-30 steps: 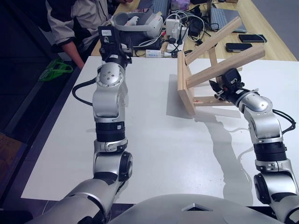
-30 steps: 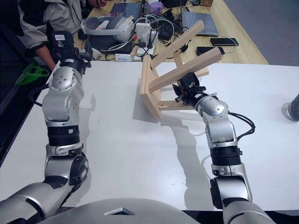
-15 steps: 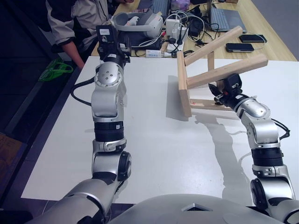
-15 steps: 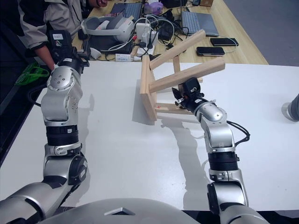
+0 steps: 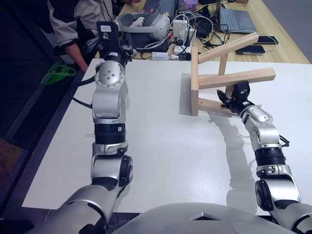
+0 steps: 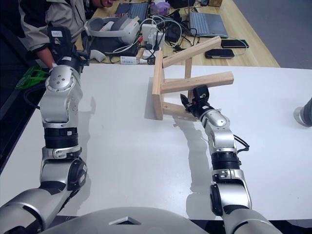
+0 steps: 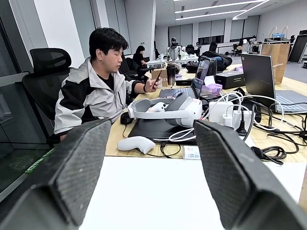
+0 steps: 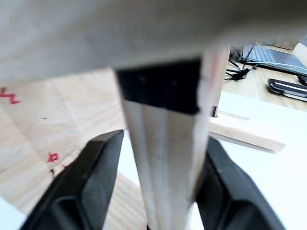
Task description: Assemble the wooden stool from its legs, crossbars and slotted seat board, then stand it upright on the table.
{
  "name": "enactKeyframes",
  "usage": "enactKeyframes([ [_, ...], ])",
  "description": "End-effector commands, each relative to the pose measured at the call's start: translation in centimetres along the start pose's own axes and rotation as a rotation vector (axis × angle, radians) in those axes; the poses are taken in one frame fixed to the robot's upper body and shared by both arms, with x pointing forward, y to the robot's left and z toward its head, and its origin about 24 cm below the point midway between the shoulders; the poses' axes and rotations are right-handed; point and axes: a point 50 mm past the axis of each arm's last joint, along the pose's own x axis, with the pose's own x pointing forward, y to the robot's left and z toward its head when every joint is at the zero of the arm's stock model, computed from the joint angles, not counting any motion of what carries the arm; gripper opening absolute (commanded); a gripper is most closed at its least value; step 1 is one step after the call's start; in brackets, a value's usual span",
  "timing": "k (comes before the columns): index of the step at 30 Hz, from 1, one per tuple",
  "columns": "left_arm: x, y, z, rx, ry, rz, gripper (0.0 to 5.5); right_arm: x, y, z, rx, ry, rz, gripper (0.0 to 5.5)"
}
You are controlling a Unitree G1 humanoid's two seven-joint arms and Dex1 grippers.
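Note:
The wooden stool (image 5: 195, 80) lies on its side at the back right of the white table (image 5: 161, 156). Its seat board stands on edge and the legs (image 5: 239, 78) point right. My right gripper (image 5: 233, 97) sits under the middle leg, partly open around a thin wooden bar (image 8: 163, 158) of the stool. One dark finger (image 8: 91, 182) stands on each side of the bar. My left gripper (image 5: 108, 36) is raised over the table's back left corner. Its pads (image 7: 81, 167) stand wide open with nothing between them.
Behind the table, a wooden desk carries a white headset (image 5: 144, 22), cables, a laptop and phones (image 5: 248, 48). A seated person (image 7: 103, 91) is at that desk, at the far left. The near half of the table offers free room. A grey object (image 6: 304, 112) sits at its right edge.
The stool has swung round in my right gripper: its seat board went from leaning to standing straight on edge, and the legs dropped closer to level. The left arm shifted slightly toward the back.

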Motion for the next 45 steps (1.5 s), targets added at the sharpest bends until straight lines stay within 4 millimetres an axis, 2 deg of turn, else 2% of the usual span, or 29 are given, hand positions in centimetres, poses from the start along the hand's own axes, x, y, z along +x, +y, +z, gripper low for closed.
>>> enactKeyframes([
  [1, 0.1, 0.2, 0.4, 0.016, -0.011, 0.005, 3.16, -0.7, 0.1, 0.7, -0.040, -0.015, 0.052, 2.92],
  [5, -0.1, 0.3, 0.3, 0.024, -0.009, 0.008, 3.16, -2.3, 0.2, 1.1, -0.113, 0.034, 0.122, 3.55],
  [10, -0.6, 0.5, -0.1, 0.014, 0.001, 0.019, 3.16, -5.7, -0.6, 1.7, -0.315, 0.222, 0.149, 4.36],
  [13, -1.3, -0.3, -0.8, -0.070, 0.032, 0.002, 3.16, -7.5, -0.6, 2.4, -0.501, 0.305, 0.164, 4.87],
  [15, -2.4, -1.3, -1.6, -0.115, 0.060, -0.032, 3.16, -8.5, 0.9, 3.6, -0.718, 0.277, 0.246, 5.22],
  [17, -3.3, -1.9, -2.3, -0.127, 0.088, -0.054, 3.16, -8.4, 2.8, 5.1, -0.861, 0.191, 0.325, 5.35],
  [22, -5.1, -2.8, -3.7, -0.115, 0.155, -0.103, 3.16, -6.0, 5.6, 8.2, -1.071, -0.010, 0.379, 5.35],
  [25, -6.3, -3.2, -4.8, -0.113, 0.221, -0.141, 3.16, -2.4, 4.2, 9.0, -1.276, 0.008, 0.285, 5.35],
  [28, -7.6, -3.5, -5.7, -0.111, 0.281, -0.174, 3.16, 0.1, 2.4, 8.0, -1.420, 0.136, 0.273, 5.35],
  [32, -8.6, -3.5, -6.2, -0.114, 0.320, -0.184, 3.16, 1.9, 1.2, 5.7, -1.533, 0.321, 0.355, 5.35],
  [35, -8.7, -3.5, -6.2, -0.115, 0.327, -0.186, 3.16, 3.1, 0.5, 4.3, -1.565, 0.383, 0.356, 5.35],
  [38, -8.8, -3.4, -6.3, -0.111, 0.336, -0.186, 3.16, 4.1, 0.0, 4.2, -1.576, 0.387, 0.314, 5.35],
  [39, -8.8, -3.4, -6.3, -0.110, 0.338, -0.187, 3.16, 4.3, -0.1, 4.3, -1.572, 0.380, 0.298, 5.07],
  [45, -8.7, -3.4, -6.2, -0.106, 0.338, -0.188, 3.16, 5.3, 0.6, 5.4, -1.428, 0.220, 0.208, 4.32],
])
